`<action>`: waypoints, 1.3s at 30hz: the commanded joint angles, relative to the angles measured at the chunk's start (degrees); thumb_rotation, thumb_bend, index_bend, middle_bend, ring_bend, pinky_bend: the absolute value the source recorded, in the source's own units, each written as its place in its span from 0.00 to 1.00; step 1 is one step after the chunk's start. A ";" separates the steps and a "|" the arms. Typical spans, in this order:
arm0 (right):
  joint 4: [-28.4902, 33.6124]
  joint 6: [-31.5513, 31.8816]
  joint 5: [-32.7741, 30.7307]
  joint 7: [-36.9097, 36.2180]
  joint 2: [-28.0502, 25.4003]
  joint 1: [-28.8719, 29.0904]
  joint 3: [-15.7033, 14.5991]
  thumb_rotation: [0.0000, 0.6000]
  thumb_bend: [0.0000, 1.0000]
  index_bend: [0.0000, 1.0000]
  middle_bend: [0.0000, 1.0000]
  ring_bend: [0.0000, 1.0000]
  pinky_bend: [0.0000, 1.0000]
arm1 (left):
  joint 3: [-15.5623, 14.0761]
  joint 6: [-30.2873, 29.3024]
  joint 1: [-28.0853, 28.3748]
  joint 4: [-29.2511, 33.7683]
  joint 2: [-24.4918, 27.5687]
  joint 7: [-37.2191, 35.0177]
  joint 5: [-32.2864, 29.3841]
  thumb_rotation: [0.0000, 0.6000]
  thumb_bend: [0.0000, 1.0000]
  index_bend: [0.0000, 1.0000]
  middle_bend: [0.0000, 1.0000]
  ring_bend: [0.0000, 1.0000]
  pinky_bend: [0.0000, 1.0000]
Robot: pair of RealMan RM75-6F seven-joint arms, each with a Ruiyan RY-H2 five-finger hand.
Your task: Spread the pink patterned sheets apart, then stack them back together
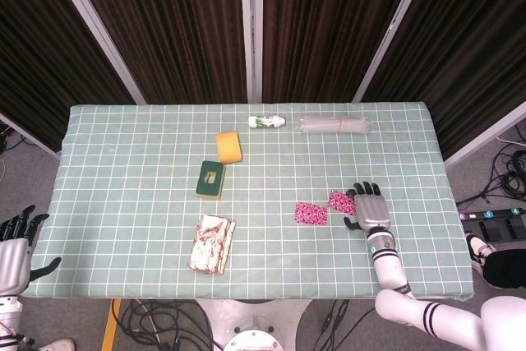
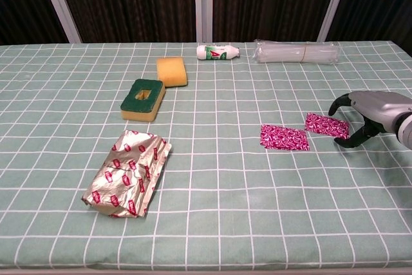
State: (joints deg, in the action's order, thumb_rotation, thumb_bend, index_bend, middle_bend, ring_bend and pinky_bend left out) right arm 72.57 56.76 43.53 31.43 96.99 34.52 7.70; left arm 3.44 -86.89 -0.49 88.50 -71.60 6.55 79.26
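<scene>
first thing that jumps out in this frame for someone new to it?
Two pink patterned sheets lie flat and apart on the green checked cloth, right of centre: one nearer the middle, the other beside the right hand, whose fingers curl over that sheet's far edge. Next comes the crumpled silver foil packet at front left. The left hand hangs off the table's left edge, holding nothing.

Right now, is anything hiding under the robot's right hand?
Partly. The right hand arches over the far end of one pink patterned sheet; the other pink sheet lies uncovered. Whatever sits directly beneath the palm is hidden.
</scene>
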 commanded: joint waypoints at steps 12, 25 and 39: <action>-5.13 -2.38 -0.34 -0.72 2.95 1.23 2.09 0.78 0.25 0.23 0.09 0.00 0.00 | 0.07 0.54 0.26 0.27 0.19 0.41 -0.38 1.00 0.12 0.27 0.20 0.15 0.17; -4.72 -2.48 -0.35 0.23 3.14 1.15 1.97 0.79 0.24 0.24 0.09 0.00 0.00 | -0.03 0.44 0.13 0.18 0.15 0.22 -0.40 1.00 0.12 0.27 0.20 0.15 0.17; -6.69 -3.56 -0.75 0.23 4.00 1.45 2.50 0.79 0.25 0.34 0.10 0.00 0.00 | -0.02 0.47 0.10 0.24 0.22 0.33 -0.57 1.00 0.12 0.27 0.20 0.15 0.17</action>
State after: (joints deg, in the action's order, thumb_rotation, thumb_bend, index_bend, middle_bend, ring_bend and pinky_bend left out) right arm 65.86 53.20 42.77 31.66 100.98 35.95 10.18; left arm 3.42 -86.43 -0.39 88.74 -71.38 6.88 78.69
